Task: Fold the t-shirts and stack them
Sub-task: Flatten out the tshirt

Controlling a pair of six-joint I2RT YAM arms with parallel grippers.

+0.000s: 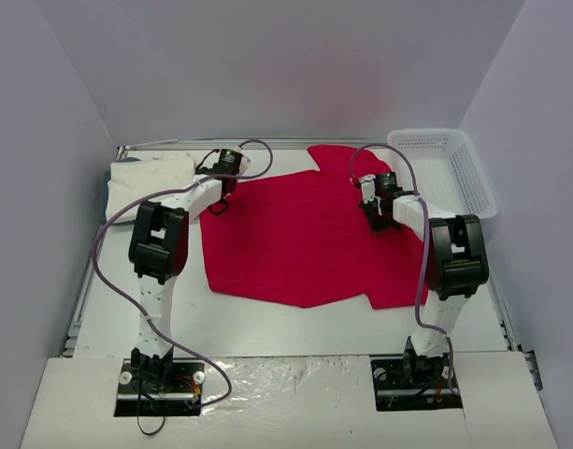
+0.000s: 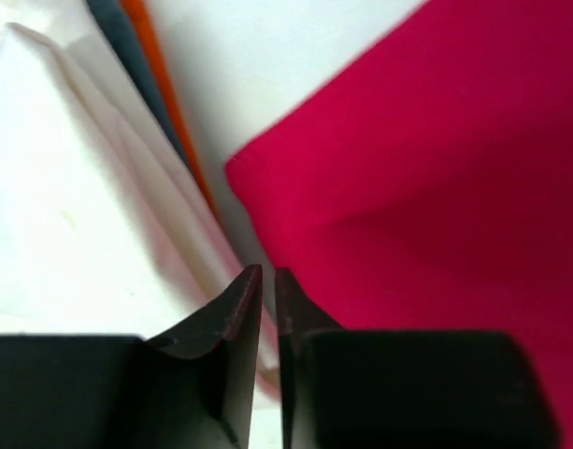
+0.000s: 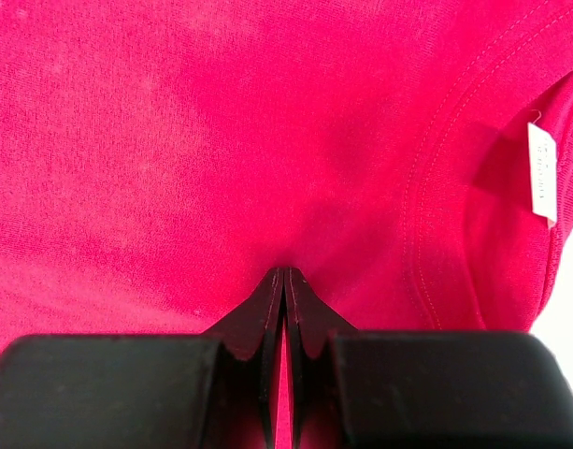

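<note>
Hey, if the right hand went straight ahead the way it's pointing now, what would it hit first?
The red t-shirt. The right hand points down into the shirt's flat cloth, left of the collar in the wrist view. Its tips look at or almost on the fabric already, though depth is hard to judge.

On table (image 1: 267,325): red t-shirt (image 1: 295,243) spread flat; folded white t-shirt (image 1: 150,175) far-left; mesh basket (image 1: 475,187) far-right.
</note>
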